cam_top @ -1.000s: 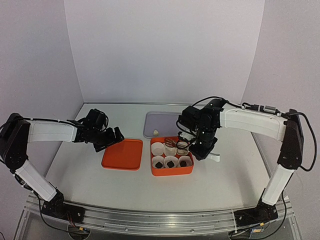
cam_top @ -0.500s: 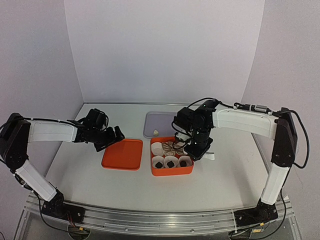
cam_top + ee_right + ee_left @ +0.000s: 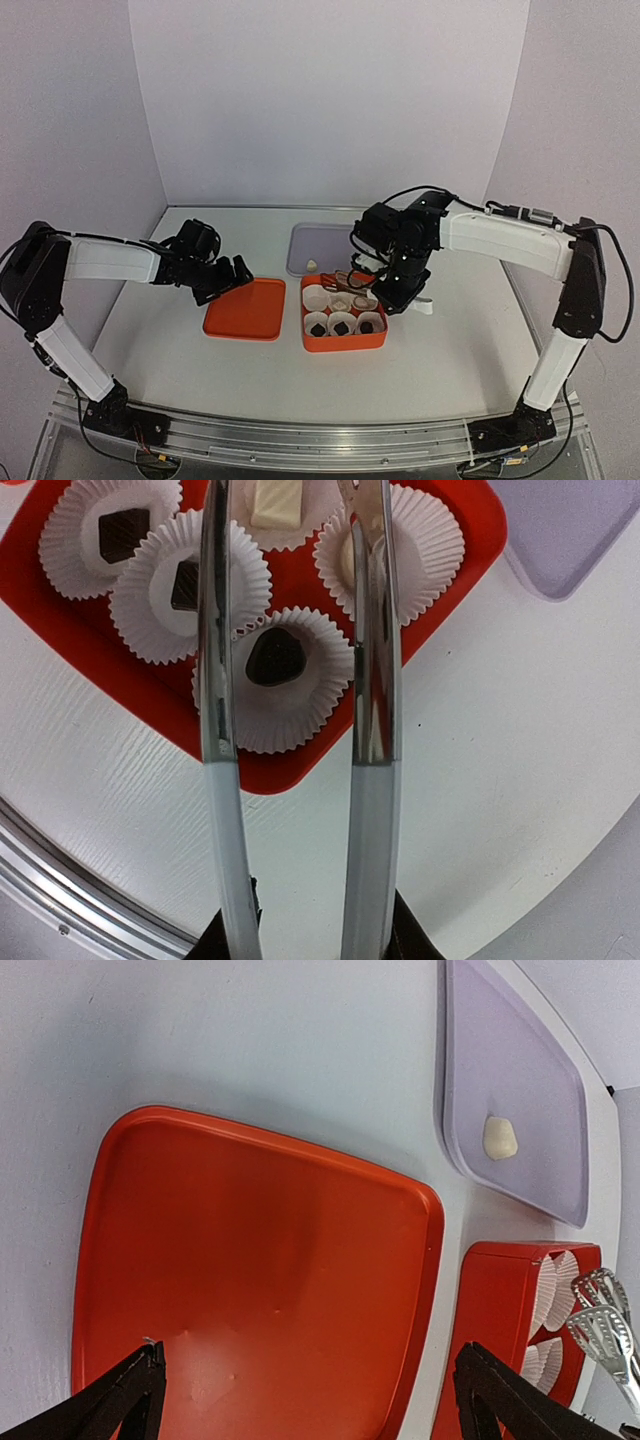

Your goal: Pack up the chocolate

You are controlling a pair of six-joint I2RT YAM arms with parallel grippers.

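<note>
Right gripper (image 3: 310, 940) has slackened the steel tongs (image 3: 222, 680) it holds, leaving a cream-white chocolate (image 3: 272, 500) in its pleated cup (image 3: 300, 535) (one more waits on the lilac tray (image 3: 520, 1060)); left gripper (image 3: 315, 1390) gapes wide

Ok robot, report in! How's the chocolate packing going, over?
Left gripper open, over orange lid. Right gripper holding tongs above orange box. One cream chocolate left on purple tray. Nothing in the way.

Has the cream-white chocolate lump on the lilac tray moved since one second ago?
No. The cream-white chocolate lump lies at the same spot by the near edge of the lilac tray.
</note>
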